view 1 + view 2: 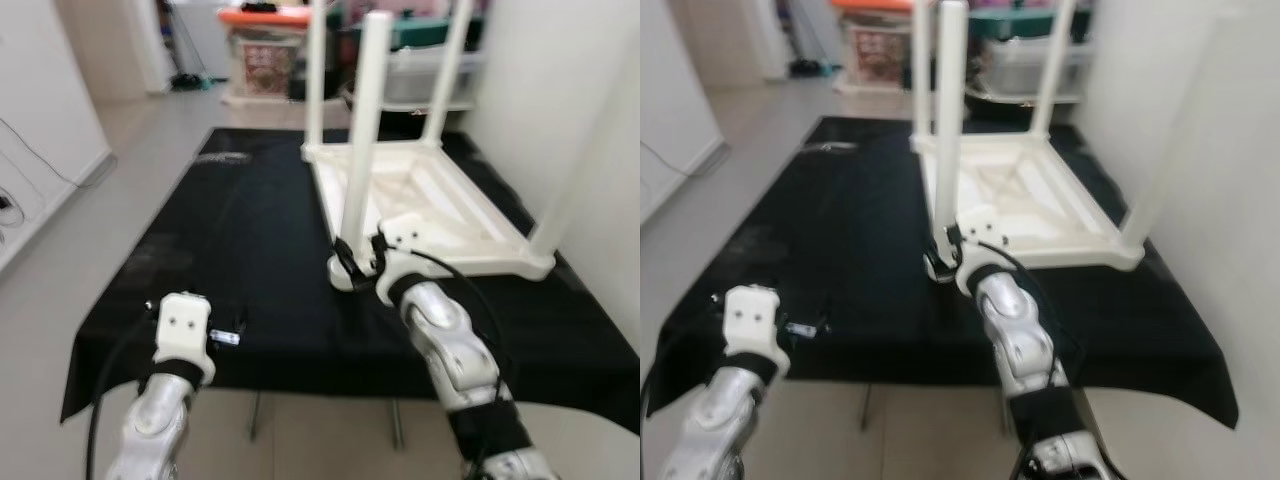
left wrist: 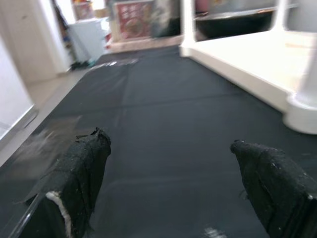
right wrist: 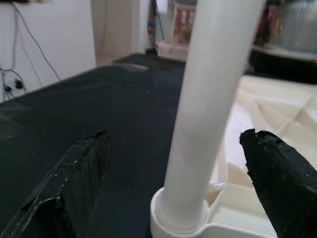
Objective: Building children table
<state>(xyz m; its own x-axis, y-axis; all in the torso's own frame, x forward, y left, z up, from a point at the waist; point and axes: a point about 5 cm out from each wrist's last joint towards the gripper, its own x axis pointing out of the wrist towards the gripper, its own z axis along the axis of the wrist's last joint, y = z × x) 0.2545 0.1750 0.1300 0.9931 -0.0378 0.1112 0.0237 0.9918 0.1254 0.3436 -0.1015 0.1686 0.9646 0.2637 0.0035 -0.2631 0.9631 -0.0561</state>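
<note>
A white children's table (image 1: 450, 205) lies upside down on a black cloth (image 1: 240, 250), its several legs pointing up. My right gripper (image 3: 174, 144) is open at the base of the near-left leg (image 1: 362, 120). Its fingers (image 3: 81, 168) stand either side of the leg with gaps showing, low by the socket (image 3: 181, 218). From the head, that gripper (image 1: 355, 262) sits at the tabletop's near-left corner. My left gripper (image 2: 168, 144) is open and empty, low over the cloth near its front edge, left of the white table (image 2: 257, 64). The left wrist (image 1: 185, 335) is at the front left.
The cloth-covered surface ends just in front of me, with floor (image 1: 70, 260) to the left. A white wall (image 1: 590, 90) runs close along the right. Storage boxes, one with an orange lid (image 1: 265, 18), stand beyond the far edge.
</note>
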